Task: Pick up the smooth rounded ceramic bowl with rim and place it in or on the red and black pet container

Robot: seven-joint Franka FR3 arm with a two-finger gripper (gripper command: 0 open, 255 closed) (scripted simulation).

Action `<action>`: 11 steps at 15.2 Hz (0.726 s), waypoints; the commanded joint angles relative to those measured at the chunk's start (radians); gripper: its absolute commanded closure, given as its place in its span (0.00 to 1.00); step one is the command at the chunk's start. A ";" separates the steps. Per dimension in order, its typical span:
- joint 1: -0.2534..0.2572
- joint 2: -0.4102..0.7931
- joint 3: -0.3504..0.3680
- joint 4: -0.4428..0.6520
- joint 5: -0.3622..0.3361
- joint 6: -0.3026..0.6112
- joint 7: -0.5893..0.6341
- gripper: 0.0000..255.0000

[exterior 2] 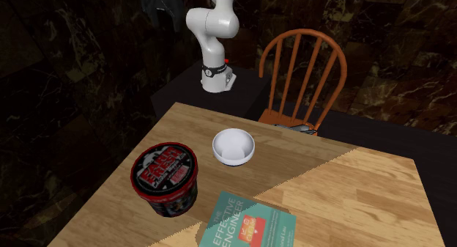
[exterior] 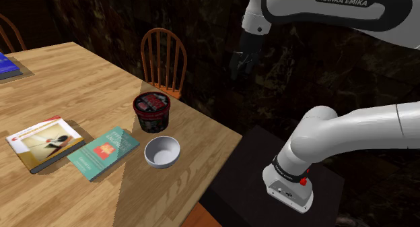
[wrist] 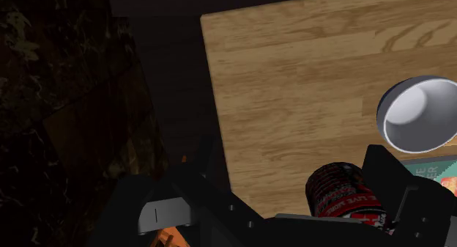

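A white rounded bowl [exterior: 162, 152] stands upright on the wooden table [exterior: 81, 91], near the table's corner closest to the stand. Just behind it is the red and black round container [exterior: 151, 112], lid on. In the second exterior view the bowl [exterior 2: 233, 146] and container [exterior 2: 165, 177] sit apart, side by side. My gripper [exterior: 240, 62] hangs high in the air past the table's edge, above and to the shoulder view's right of both. In the wrist view the gripper [wrist: 293, 152] is open with nothing between its fingers; the bowl [wrist: 417, 113] and container [wrist: 343, 194] lie off towards one finger [wrist: 388, 181].
A teal book [exterior: 103, 151] lies beside the bowl, and a red and white book [exterior: 46, 142] lies further along the table. A wooden chair [exterior: 163, 60] stands at the table's far edge. The black stand [exterior: 262, 172] adjoins the table corner.
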 commanded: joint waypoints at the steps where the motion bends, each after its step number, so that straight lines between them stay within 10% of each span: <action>1: 0.000 0.000 0.000 0.000 0.000 0.000 0.000 0.00; 11: 0.060 0.162 0.145 -0.139 0.109 0.311 0.140 0.00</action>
